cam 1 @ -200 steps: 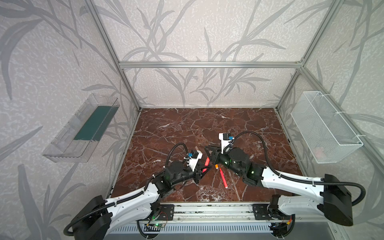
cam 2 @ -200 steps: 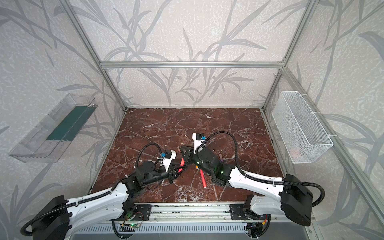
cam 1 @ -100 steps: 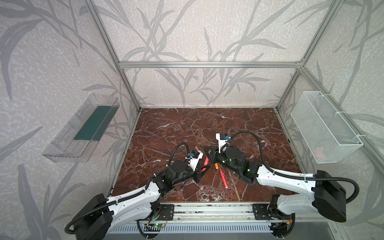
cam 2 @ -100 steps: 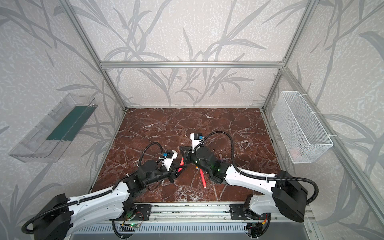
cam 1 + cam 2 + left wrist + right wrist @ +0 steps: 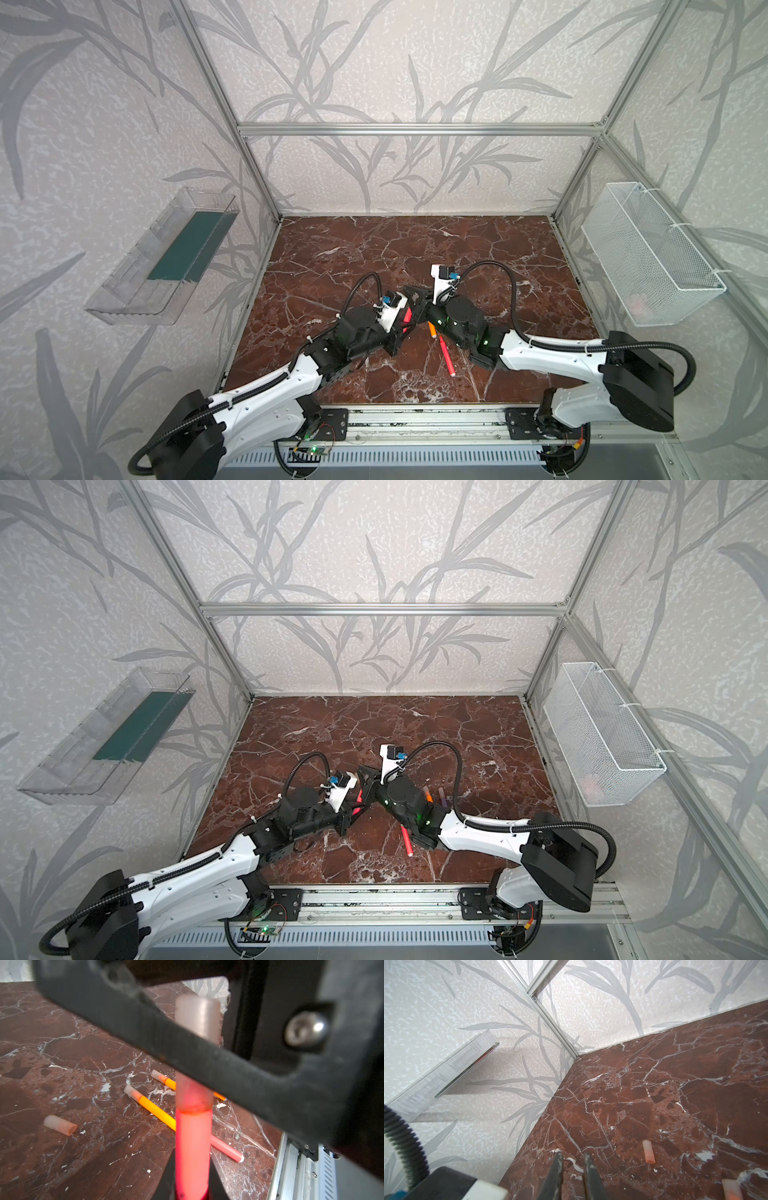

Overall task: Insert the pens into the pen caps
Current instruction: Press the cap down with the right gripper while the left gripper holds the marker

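My left gripper [image 5: 191, 1167] is shut on a red-pink pen [image 5: 192, 1136] held off the floor. A translucent pen cap [image 5: 197, 1020] sits over the pen's far end. One black finger of my right gripper [image 5: 572, 1156] crosses in front of the cap's middle. The right wrist view shows only its fingertips, a narrow gap apart. Both top views show the two grippers meeting mid-floor, the left [image 5: 401, 328] and the right [image 5: 417, 297]. On the marble lie two capped orange pens [image 5: 153, 1108] [image 5: 166, 1080], another red-pink pen [image 5: 446, 357], a purple pen [image 5: 442, 796] and a loose cap [image 5: 60, 1125].
A clear plastic tray [image 5: 166, 257] hangs on the left wall. A white mesh basket [image 5: 648, 253] hangs on the right wall. A metal rail [image 5: 415, 424] runs along the front edge of the marble floor [image 5: 415, 249].
My right gripper has closed its jaws and edged a little toward the left gripper. The left arm has moved the red-pink pen a little toward the back.
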Tool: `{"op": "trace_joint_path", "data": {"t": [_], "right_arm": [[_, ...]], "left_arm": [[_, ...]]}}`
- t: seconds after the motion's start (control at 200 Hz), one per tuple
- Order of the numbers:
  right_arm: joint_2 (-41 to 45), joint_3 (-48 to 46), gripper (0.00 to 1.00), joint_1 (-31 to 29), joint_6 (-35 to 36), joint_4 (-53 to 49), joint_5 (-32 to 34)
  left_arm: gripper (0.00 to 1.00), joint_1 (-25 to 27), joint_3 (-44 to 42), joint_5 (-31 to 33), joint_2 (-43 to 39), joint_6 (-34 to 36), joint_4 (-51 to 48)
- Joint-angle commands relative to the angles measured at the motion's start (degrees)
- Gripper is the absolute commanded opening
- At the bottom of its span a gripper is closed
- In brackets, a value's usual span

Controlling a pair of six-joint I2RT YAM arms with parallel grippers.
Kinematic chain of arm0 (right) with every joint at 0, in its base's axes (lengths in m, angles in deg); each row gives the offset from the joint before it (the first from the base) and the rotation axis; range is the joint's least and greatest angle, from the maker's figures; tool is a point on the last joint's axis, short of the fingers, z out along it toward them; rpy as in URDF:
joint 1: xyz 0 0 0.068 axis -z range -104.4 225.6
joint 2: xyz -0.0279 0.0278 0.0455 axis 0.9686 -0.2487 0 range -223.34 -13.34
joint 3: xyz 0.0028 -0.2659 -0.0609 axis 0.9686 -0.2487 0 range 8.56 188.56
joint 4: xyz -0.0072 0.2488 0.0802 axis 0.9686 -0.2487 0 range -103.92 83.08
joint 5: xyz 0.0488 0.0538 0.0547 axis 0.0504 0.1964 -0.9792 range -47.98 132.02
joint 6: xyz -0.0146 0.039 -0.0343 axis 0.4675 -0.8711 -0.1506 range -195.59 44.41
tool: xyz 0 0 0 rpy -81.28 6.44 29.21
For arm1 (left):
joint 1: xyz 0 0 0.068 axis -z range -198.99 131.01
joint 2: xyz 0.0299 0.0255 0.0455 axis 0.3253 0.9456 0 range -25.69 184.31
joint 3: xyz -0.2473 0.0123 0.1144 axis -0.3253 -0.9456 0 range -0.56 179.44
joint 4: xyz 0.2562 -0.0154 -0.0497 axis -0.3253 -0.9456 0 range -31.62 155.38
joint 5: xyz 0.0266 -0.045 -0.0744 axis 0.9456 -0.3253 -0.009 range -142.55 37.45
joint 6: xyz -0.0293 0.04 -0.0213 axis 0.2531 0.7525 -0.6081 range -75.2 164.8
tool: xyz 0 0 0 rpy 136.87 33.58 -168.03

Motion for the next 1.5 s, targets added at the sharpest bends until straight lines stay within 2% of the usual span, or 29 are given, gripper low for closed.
{"op": "trace_joint_path", "data": {"t": [0.0, 0.14, 0.19, 0.26, 0.38, 0.475, 0.535, 0.62, 0.765, 0.905, 0.995, 1.12, 1.235, 1.315, 1.434, 1.499], "right_arm": [[-3.78, -2.52, 0.0, -7.3, -1.14, -7.9, -11.86], [-4.94, -3.13, 0.0, -7.71, 1.16, -2.75, -14.85], [-5.02, -3.54, 0.0, -7.69, 1.78, -1.39, -15.67], [-4.87, -4.2, 0.0, -7.66, 2.82, 0.26, -16.5], [-3.51, -5.78, 0.0, -7.71, 4.12, 1.59, -17.08], [-2.05, -6.37, 0.0, -7.97, 3.95, -0.05, -16.71], [-1.15, -5.47, 0.0, -9.38, 1.43, -5.3, -12.56], [-1.31, -2.27, 0.0, -14.3, -4.56, -14.27, -4.84], [-5.09, 0.13, 0.0, -18.99, -7.62, -12.11, -3.99], [-3.64, 0.23, 0.0, -22.76, -6.94, -12.63, 0.85], [-4.5, 0.44, 0.0, -23.27, -6.4, -11.52, 1.31], [-5.08, -1.95, 0.0, -22.43, -3.9, -5.16, 3.23], [-2.33, 0.43, 0.0, -20.59, 0.35, -10.63, 3.9], [-0.14, 1.65, 0.0, -19.15, 2.63, -13.66, 4.64], [3.42, 1.86, 0.0, -17.01, 5.65, -15.18, 5.05], [5.08, 1.68, 0.07, -16.23, 7.04, -15.18, 5.12]], "left_arm": [[0.0, -5.5, 7.41, 12.54, 0.98, -3.49, 12.58], [0.0, -13.78, 7.29, -5.33, 2.85, -11.1, 18.04], [0.0, -15.66, 6.83, -8.83, 2.71, -12.32, 19.69], [0.0, -16.97, 6.37, -10.65, 1.76, -11.98, 19.63], [0.0, -18.47, 5.64, -10.93, 0.0, -11.34, 18.56], [0.0, -18.6, 5.41, -7.24, -1.2, -9.98, 16.58], [0.0, -18.59, 5.55, -1.97, -1.76, -8.37, 14.49], [0.0, -18.44, 5.96, 3.88, -1.96, -5.9, 12.61], [0.0, -18.33, 5.83, 11.03, -3.91, -5.13, 10.82], [0.0, -18.32, 5.83, 13.55, -5.83, -4.33, 8.98], [0.0, -18.37, 5.14, 12.24, -5.98, -4.72, 10.19], [0.0, -18.34, 4.69, 5.87, -5.97, -5.28, 9.97], [0.0, -17.6, 1.44, -2.38, -7.25, -6.85, 11.86], [0.0, -15.9, -0.6, -5.8, -8.14, -7.74, 12.05], [0.0, -11.24, -3.78, -6.57, -10.23, -7.74, 11.49], [0.0, -8.36, -5.21, -5.02, -11.33, -7.61, 11.3]]}}
